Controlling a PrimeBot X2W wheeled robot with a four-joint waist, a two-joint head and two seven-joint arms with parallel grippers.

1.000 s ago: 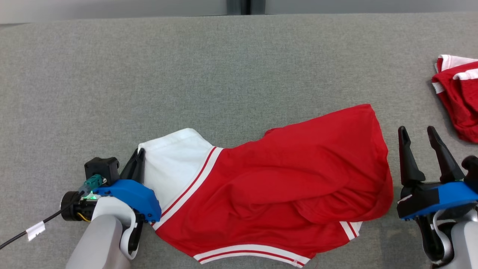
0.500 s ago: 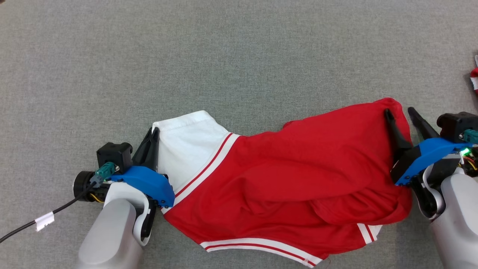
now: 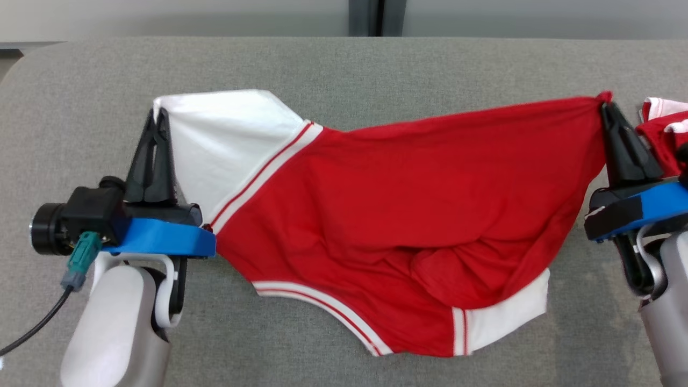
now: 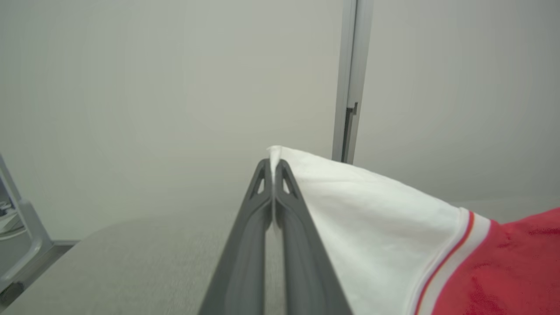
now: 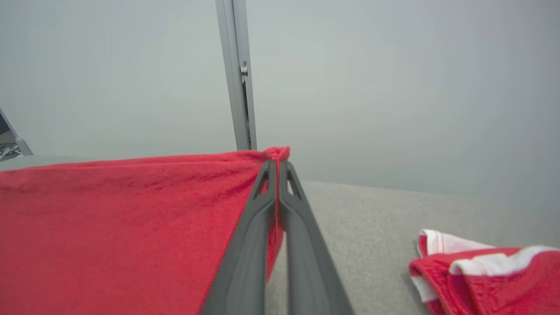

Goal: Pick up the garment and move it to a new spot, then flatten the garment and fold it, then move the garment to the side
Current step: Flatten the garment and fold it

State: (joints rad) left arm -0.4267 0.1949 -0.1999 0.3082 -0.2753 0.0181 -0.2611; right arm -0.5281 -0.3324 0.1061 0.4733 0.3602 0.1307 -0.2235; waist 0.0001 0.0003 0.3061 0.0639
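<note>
Cloth stretches between the two hands, and that line is what the coming move turns on: the shirt (image 3: 387,193) has its long axis running left to right across the grey table (image 3: 344,59), with one hand at each end, so neither arm is nearer than the other. At the left end, the left hand (image 3: 159,115) is clenched on the outer corner of the white sleeve (image 3: 226,140), its dark tapered fingers pressed together with a tip of white fabric poking out above them. From there the sleeve is a smooth, matte knit ending in a red-and-white striped band. Past that, the red body spreads wide and soft, taut along its far edge and slack toward the robot. It bunches into a rounded fold near the lower middle, where a striped hem (image 3: 322,306) curves and a second white sleeve (image 3: 510,317) lies doubled under. At the right end, the right hand (image 3: 606,107) is clamped on a puckered red corner, and creases fan out from the pinch. Just beyond it, a second red-and-white garment (image 3: 664,129) lies crumpled on the table, close to the right hand. Any shift of the shirt probably needs both hands to travel together, and away from that neighbour, or the span will sag or snag.
</note>
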